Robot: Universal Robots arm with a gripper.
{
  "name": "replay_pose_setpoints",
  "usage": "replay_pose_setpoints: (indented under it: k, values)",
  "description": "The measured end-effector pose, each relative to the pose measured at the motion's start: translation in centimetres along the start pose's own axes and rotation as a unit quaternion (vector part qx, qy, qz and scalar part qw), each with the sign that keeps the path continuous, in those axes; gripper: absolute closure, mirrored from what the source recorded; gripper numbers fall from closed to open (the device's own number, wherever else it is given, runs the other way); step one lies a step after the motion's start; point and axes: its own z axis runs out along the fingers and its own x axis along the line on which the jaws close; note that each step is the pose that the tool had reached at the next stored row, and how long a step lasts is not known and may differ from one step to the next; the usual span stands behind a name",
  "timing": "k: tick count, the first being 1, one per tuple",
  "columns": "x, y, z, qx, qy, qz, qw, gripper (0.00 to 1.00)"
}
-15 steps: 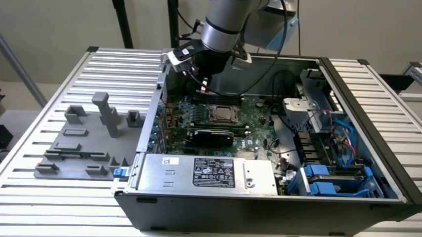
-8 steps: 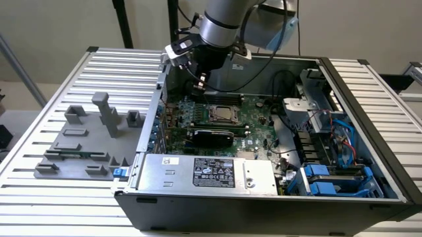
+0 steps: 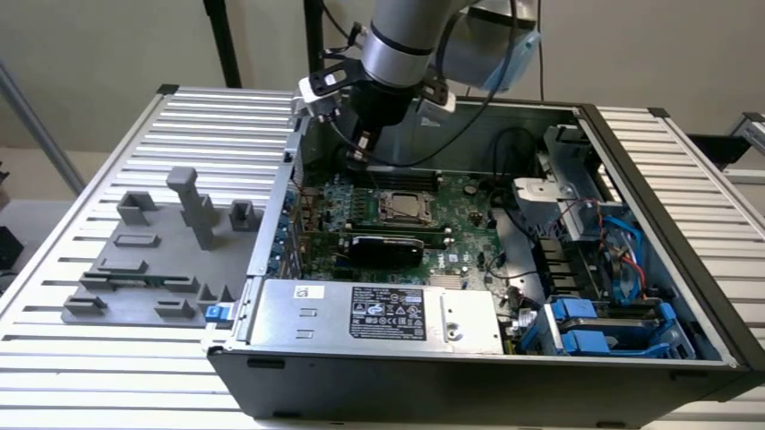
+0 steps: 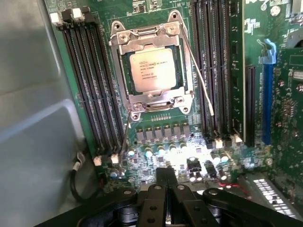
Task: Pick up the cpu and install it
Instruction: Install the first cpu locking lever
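Note:
The cpu (image 4: 152, 69) lies flat in the motherboard socket, its silver top with printed text facing up and the metal socket frame (image 4: 124, 46) around its edges. In the exterior view the cpu (image 3: 403, 207) is in the middle of the green board inside the open computer case. My gripper (image 4: 166, 182) is shut with nothing between its fingers. It hangs above the board, a short way from the socket. In the exterior view the gripper (image 3: 356, 161) is near the case's far wall, up and toward the exterior view's left of the cpu.
Black memory slots (image 4: 90, 80) flank the socket on both sides. Thin wire levers (image 4: 201, 85) run beside the frame. A silver labelled power-supply box (image 3: 376, 313) fills the case's near side, blue drive bays (image 3: 604, 327) its right. A grey fixture (image 3: 156, 260) stands on the slatted table.

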Motion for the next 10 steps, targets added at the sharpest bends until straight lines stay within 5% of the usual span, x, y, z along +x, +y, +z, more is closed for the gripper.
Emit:
replay_pose_setpoints:
  k: [3,5,10]
  values:
    - [0.00,0.02,0.09,0.0033,0.0206,0.010,0.9997,0.89]
    - [-0.01,0.05,0.19,0.0047,0.0314,0.018,0.9993,0.89]
    - [-0.01,0.14,0.53,0.0060,0.0506,0.044,0.9977,0.89]
